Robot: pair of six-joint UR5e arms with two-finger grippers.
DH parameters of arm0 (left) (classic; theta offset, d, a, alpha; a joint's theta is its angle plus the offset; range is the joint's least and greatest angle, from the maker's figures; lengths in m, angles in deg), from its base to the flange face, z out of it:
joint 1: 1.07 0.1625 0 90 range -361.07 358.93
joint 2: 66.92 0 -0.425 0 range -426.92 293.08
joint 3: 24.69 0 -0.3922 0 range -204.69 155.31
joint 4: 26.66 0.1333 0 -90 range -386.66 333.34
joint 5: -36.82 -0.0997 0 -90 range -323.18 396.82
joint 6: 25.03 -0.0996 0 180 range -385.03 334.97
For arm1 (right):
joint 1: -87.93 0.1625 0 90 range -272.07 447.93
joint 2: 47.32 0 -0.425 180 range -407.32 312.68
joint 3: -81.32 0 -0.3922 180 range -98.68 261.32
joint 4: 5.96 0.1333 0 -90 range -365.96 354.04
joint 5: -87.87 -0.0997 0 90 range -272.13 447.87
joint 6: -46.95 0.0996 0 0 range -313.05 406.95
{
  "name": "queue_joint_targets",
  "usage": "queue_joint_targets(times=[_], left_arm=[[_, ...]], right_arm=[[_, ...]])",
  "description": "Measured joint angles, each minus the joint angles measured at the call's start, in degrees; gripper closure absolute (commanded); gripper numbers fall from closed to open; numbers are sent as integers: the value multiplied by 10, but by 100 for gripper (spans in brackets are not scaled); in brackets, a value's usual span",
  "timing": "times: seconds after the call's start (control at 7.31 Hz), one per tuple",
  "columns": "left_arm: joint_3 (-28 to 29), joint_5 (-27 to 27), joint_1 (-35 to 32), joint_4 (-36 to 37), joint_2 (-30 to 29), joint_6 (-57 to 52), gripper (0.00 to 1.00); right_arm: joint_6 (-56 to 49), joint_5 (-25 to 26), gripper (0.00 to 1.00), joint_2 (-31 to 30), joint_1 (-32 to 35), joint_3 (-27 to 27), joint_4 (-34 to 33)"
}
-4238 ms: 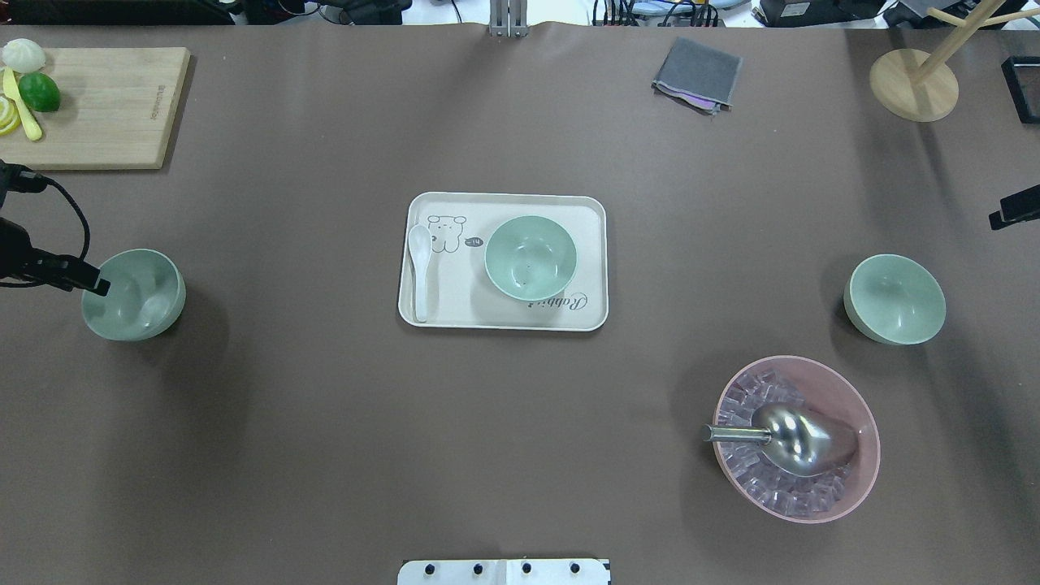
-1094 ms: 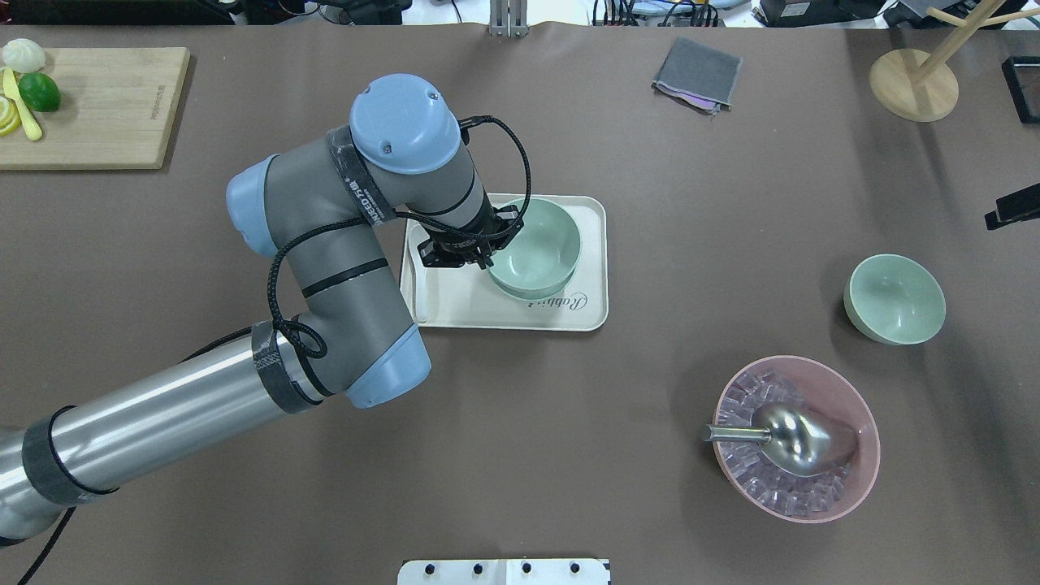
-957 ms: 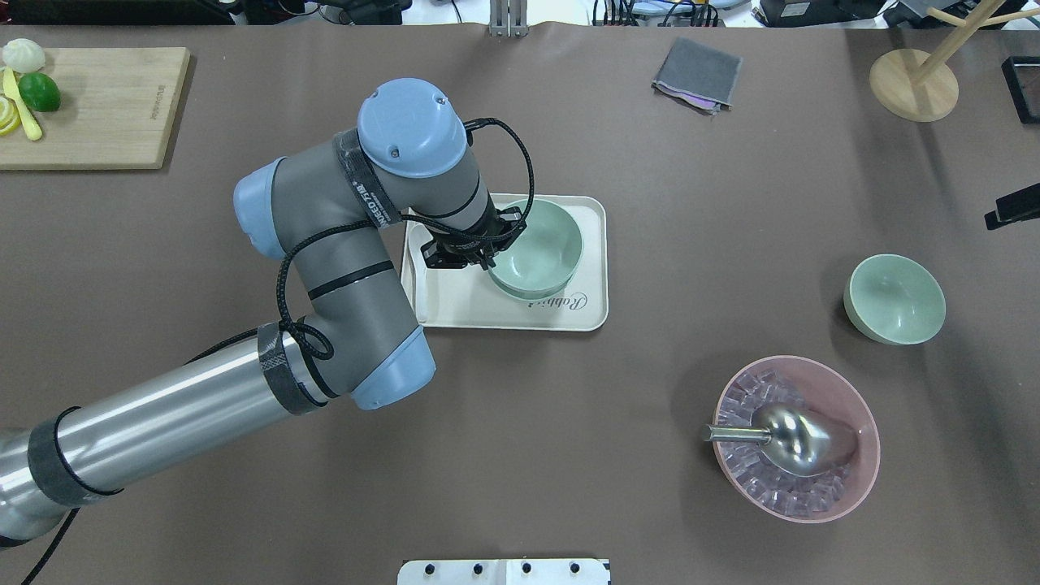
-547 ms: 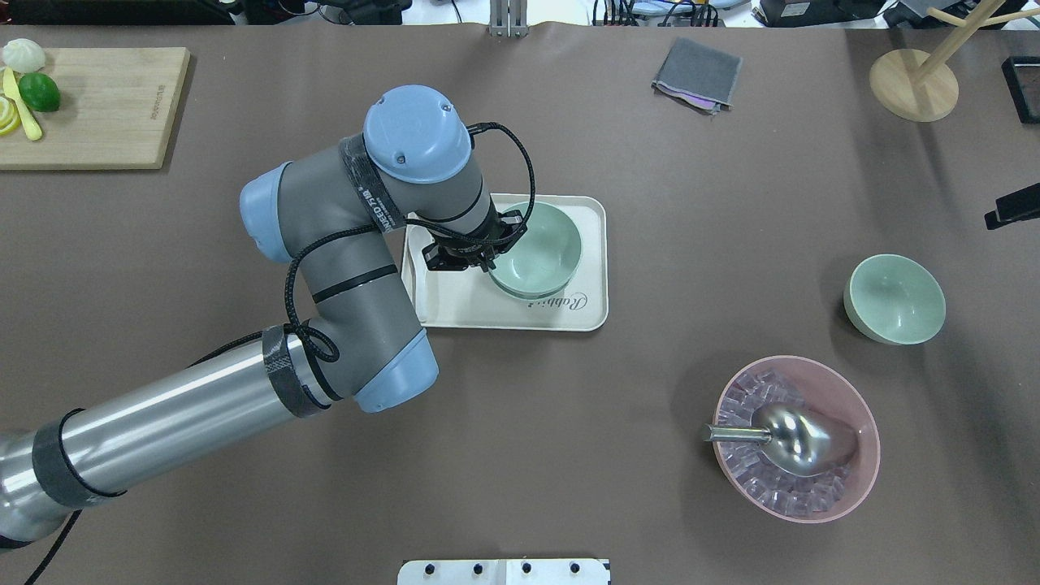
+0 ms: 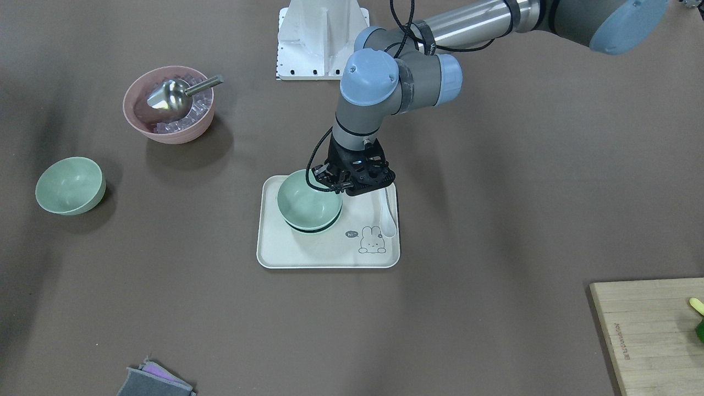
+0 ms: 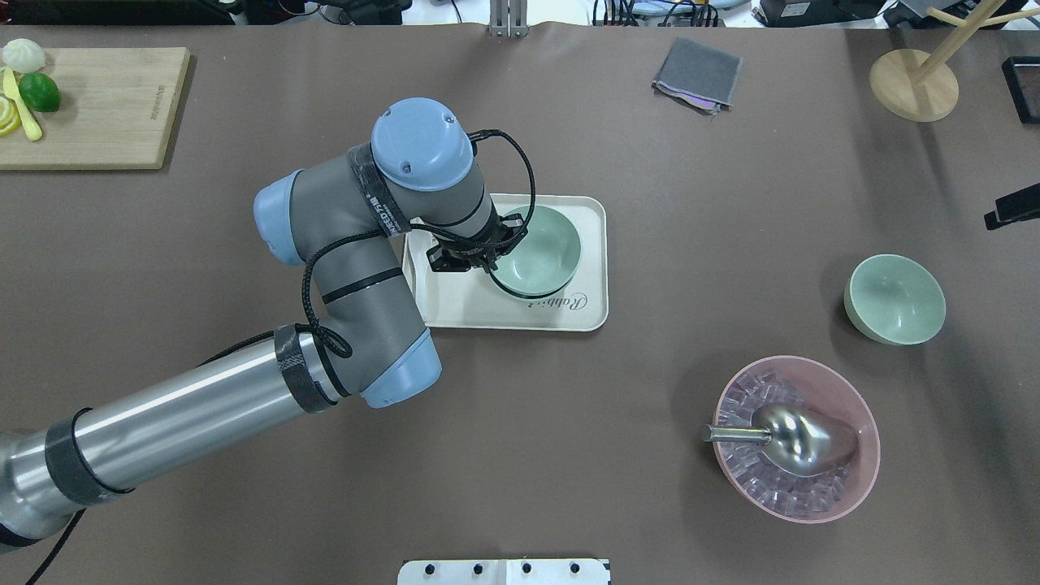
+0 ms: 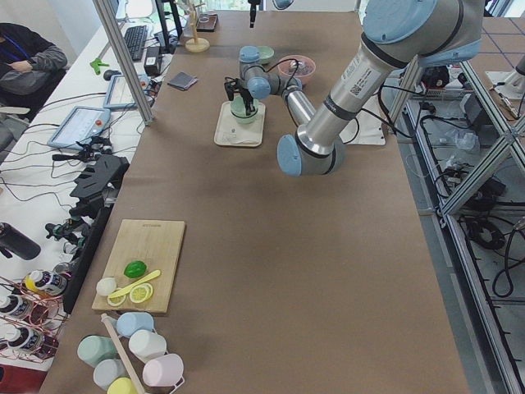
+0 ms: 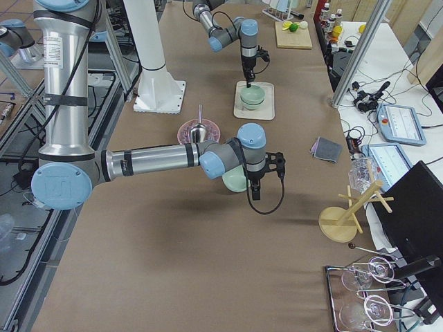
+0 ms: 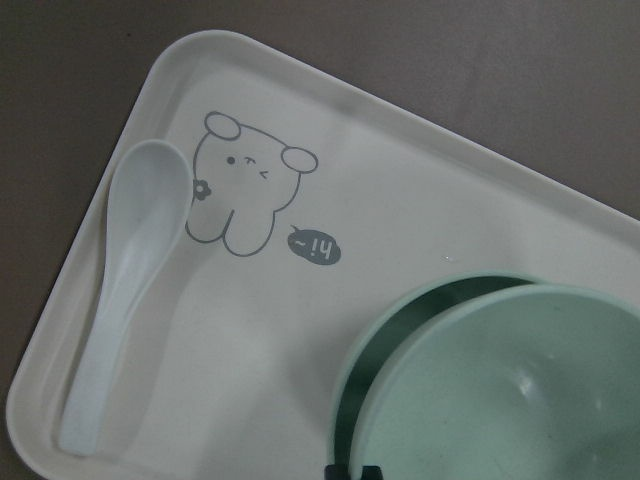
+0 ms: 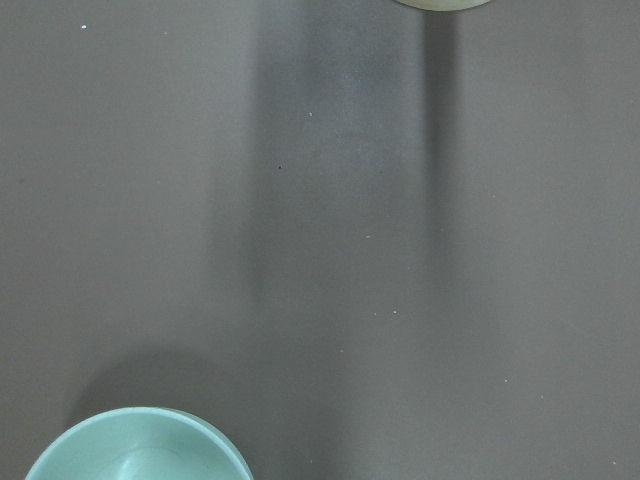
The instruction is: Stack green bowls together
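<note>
on the cream tray (image 6: 589,313) at the middle of the tabletop (image 6: 520,455), we see the left gripper (image 6: 490,260) closed on the left rim of the upper green bowl (image 6: 540,248). this bowl is upright and sits directly over the lower green bowl (image 9: 382,330), which stands on the tray. the left wrist view shows a dark crescent between the two rims, with the upper bowl slightly off centre. we cannot tell whether it is fully seated in the lower one. a white spoon (image 9: 130,290) lies along the tray's left side, beside a printed cartoon animal and apart from the bowls.

far out to the right, the third green bowl (image 6: 894,299) stands alone and upright on the tabletop. the right gripper (image 8: 255,194) hangs close beside it, fingers pointing down, and it is open. nearer us and a little left of that bowl, a pink bowl (image 6: 857,487) holds clear cubes and a metal scoop (image 6: 800,443). a cutting board (image 6: 106,106) lies at the far left corner, and a grey cloth (image 6: 697,75) at the far edge, right of centre.
</note>
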Motion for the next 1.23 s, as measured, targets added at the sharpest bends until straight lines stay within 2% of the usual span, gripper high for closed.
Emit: queue_joint_targets(times=[1.23], left_arm=[[8, -11, 9, -6, 1, -1, 100]], right_arm=[[0, 0, 0, 0, 0, 0, 0]])
